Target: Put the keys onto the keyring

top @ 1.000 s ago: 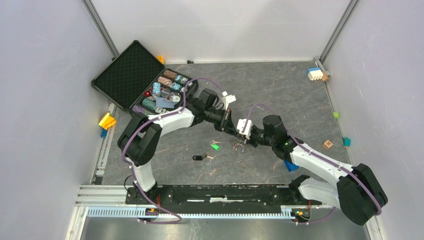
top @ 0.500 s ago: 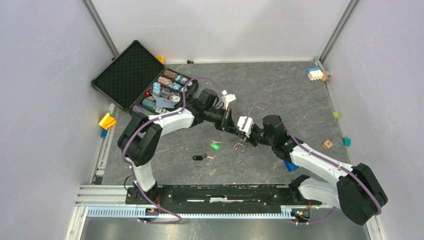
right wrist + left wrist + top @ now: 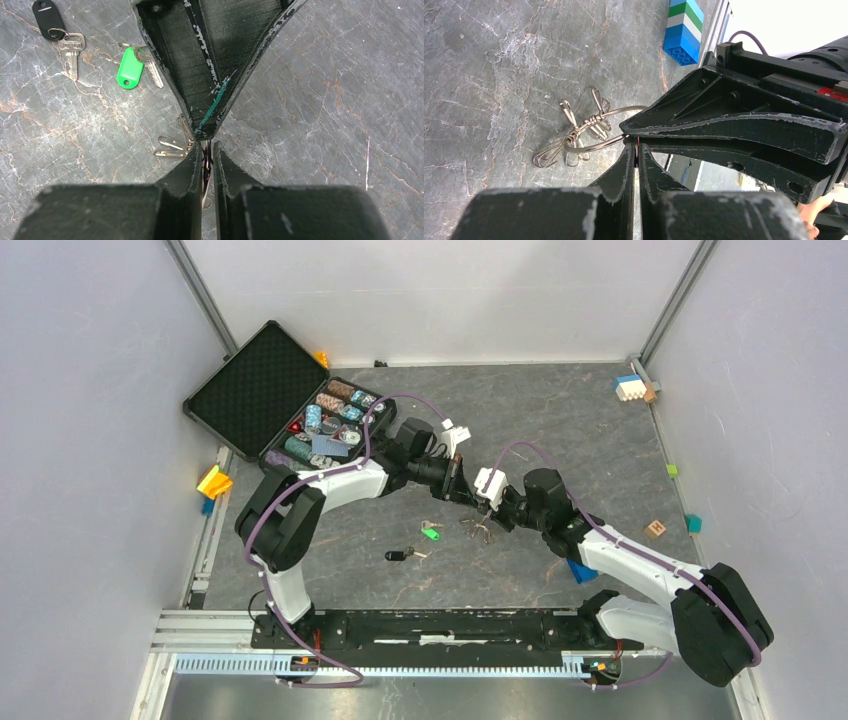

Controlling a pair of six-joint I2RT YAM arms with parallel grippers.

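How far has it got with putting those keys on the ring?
Done: nothing is threaded on yet. In hand: the left tool and the right tool meet tip to tip, both pinched shut on the keyring, which carries only its small metal wire clips. Left to do: the green key and the black key lie loose on the table, apart from the ring, and both need picking up and sliding on.

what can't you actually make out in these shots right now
- Left wrist view: where the thin silver wire keyring is gripped, hidden by both grippers' black fingers.
- Right wrist view: most of that ring, behind the same fingers.
- Top external view: the ring is too small to separate from its small wire clips.
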